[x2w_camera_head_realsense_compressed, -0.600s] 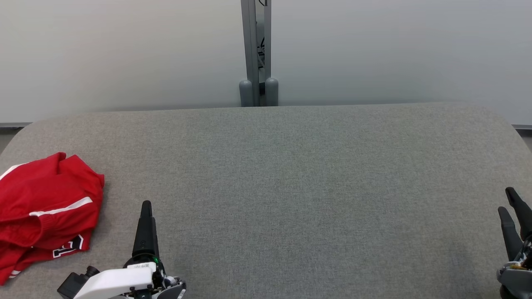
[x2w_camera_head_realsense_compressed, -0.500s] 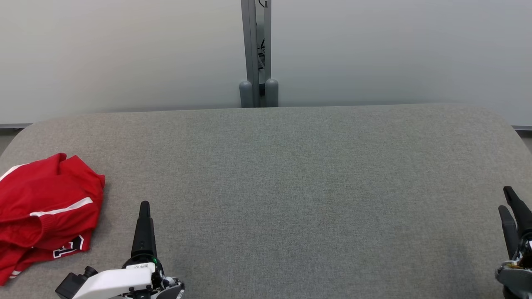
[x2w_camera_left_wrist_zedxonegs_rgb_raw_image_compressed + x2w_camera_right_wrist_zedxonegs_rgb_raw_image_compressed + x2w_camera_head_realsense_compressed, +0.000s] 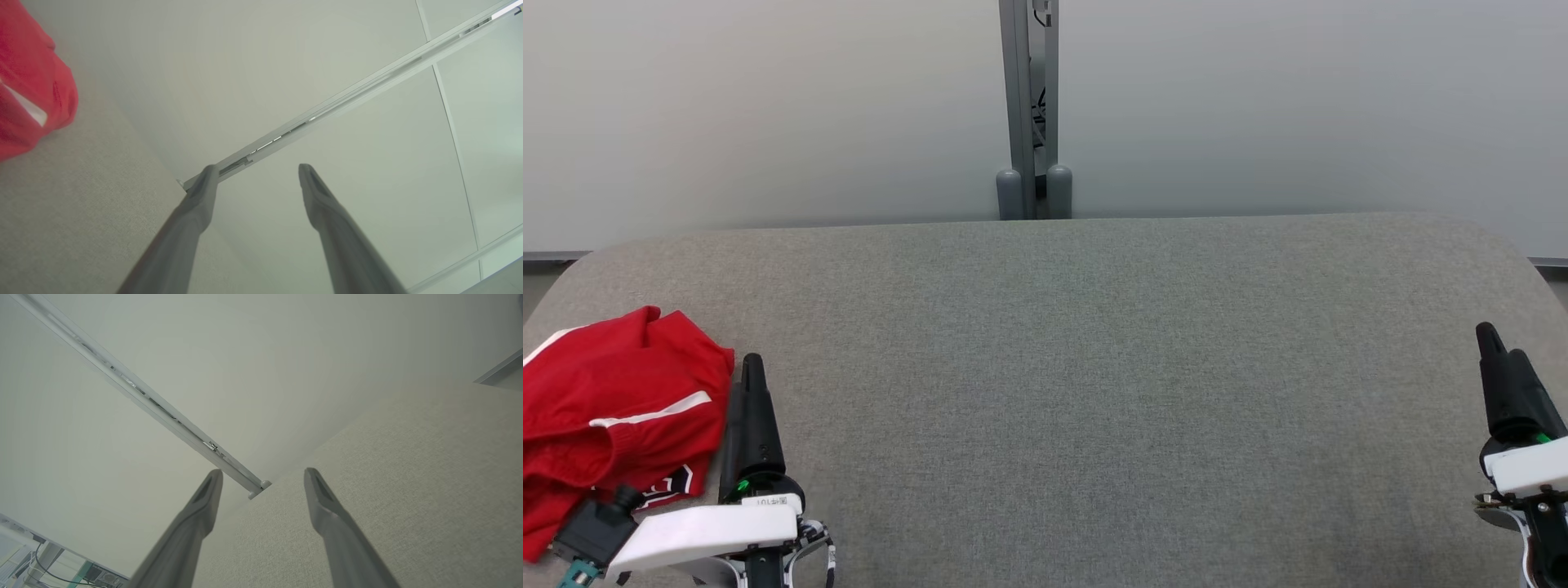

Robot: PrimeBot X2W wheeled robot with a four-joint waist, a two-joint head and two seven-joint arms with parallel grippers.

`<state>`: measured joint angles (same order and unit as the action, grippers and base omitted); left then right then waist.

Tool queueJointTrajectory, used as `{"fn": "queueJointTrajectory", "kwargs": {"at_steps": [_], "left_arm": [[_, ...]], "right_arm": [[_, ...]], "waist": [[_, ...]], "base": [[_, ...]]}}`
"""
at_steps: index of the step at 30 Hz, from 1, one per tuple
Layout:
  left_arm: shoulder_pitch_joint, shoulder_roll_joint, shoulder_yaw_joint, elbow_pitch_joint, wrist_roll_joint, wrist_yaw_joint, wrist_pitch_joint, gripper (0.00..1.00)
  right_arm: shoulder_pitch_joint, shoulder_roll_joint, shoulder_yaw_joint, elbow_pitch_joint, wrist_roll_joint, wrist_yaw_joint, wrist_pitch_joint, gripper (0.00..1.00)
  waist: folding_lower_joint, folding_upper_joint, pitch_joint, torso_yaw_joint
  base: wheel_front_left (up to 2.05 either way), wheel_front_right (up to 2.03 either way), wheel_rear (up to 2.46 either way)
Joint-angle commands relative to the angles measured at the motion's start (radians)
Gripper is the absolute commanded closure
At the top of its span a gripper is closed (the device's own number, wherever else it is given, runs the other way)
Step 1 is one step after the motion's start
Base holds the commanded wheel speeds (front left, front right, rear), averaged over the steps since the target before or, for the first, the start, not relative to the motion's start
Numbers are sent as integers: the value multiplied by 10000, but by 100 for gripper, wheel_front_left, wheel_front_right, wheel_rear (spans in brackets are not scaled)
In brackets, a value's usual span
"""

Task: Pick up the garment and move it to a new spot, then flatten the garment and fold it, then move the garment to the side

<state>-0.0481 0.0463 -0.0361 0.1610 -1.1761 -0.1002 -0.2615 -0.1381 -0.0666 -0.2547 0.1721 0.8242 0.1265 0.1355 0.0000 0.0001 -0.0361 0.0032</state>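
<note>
A soft red garment (image 3: 613, 400) with thin white stripes lies bunched in rumpled folds at the near left of the bench (image 3: 1094, 367), a coarse grey woven top with rounded corners. The heap has no clear long axis, though one stripe runs left to right. The left gripper (image 3: 752, 363), just right of it, and the right gripper (image 3: 1490, 335), by the right edge, have slim tapered fingers parted and empty.

The garment (image 3: 613, 408) is bright red, crossed by thin white stripes, with black lettering edged in white near its lower edge. The table (image 3: 1094, 367) has a speckled mid-grey weave. The left gripper (image 3: 752, 366) and right gripper (image 3: 1491, 336) have black fingers above white housings, each with a small green light. The wall (image 3: 768, 106) is pale grey-white, its post (image 3: 1027, 106) darker grey
</note>
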Motion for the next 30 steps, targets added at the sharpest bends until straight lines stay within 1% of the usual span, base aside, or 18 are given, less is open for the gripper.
{"fn": "queueJointTrajectory", "kwargs": {"at_steps": [1, 6, 12, 13, 21, 24, 27, 30], "left_arm": [[-200, 29, 63, -317, 526, 209, -2, 0], [-92, 31, -65, -822, 1449, 796, -3, 0], [55, 34, -275, -1305, 2501, 1236, -3, 0], [55, 34, -275, -1305, 2501, 1236, -3, 0], [228, 36, -700, -1587, 4068, 1749, -4, 0], [294, 38, -841, -1604, 4396, 1915, -4, 0], [290, 38, -949, -1556, 4723, 2012, -5, 0], [283, 39, -1109, -1533, 5372, 2051, -5, 0]], "right_arm": [[-165, -108, 7, -401, -406, 43, -207, 0], [-73, -82, 271, -843, -1428, 46, -541, 0], [52, -58, 905, -1346, -2826, 48, -927, 0], [52, -58, 905, -1346, -2826, 48, -927, 0], [299, -134, 1697, -1735, -4212, 51, -1397, 0], [336, -138, 1945, -1840, -4657, 52, -1570, 0], [372, -140, 2164, -1947, -5042, 53, -1742, 0], [454, -158, 2383, -1997, -5394, 54, -1894, 0]], "waist": [[0, -1, -1, -9], [0, -1, -22, -12], [0, -1, -58, 19], [0, -1, -58, 19], [0, -1, -121, 70], [0, -1, -146, 87], [0, -1, -177, 107], [0, -1, -212, 108]], "base": [[0, 0, 0], [0, 0, 0], [0, 0, 0], [0, 0, 0], [0, 0, 0], [0, 0, 0], [0, 0, 0], [0, 0, 0]]}}
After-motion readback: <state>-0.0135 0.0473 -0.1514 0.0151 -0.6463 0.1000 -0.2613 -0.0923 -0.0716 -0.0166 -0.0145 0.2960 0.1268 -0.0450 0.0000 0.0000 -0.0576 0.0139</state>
